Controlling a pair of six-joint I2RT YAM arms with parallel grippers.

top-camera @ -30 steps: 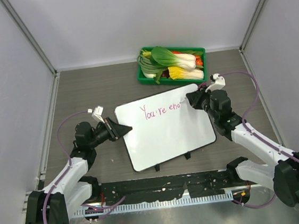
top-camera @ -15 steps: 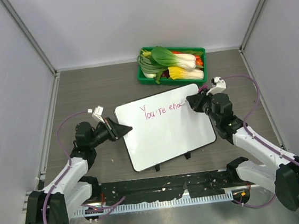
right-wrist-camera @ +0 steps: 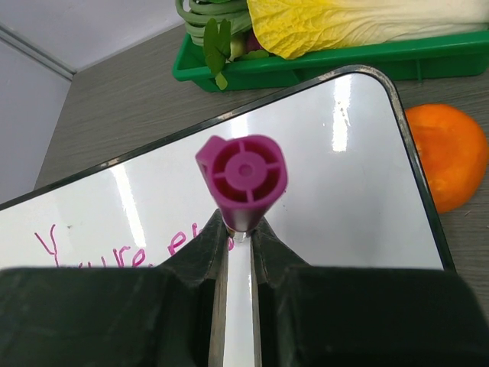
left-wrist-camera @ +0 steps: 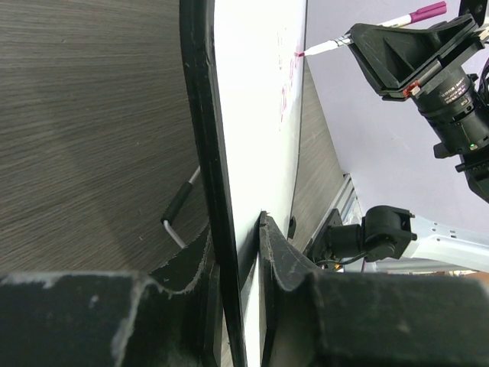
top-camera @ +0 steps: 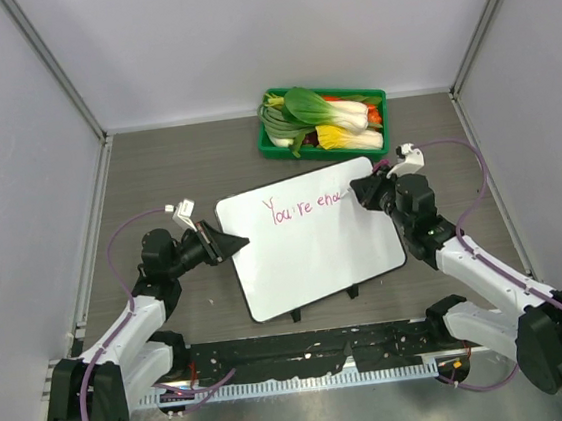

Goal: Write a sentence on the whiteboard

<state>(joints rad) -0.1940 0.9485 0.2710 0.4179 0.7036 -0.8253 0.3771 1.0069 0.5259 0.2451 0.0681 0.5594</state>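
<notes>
The whiteboard [top-camera: 316, 257] lies slanted on the table between both arms. A pink sentence [top-camera: 304, 205] runs along its far edge and reads about "You're eno". My left gripper [top-camera: 236, 242] is shut on the board's left rim; in the left wrist view the black rim [left-wrist-camera: 200, 153] sits between the fingers [left-wrist-camera: 279, 252]. My right gripper [top-camera: 359, 190] is shut on a magenta marker [right-wrist-camera: 243, 180], whose tip [left-wrist-camera: 306, 52] touches the board at the end of the writing [right-wrist-camera: 114, 252].
A green tray [top-camera: 273, 151] of leafy vegetables stands at the back, just beyond the board's far edge. An orange [right-wrist-camera: 447, 153] lies by the board's right corner. Two black clips [top-camera: 350, 292] jut from the board's near edge. Grey walls close both sides.
The right gripper has moved the marker slightly down the board, and the last word has gained a stroke. The left gripper and the board have stayed still.
</notes>
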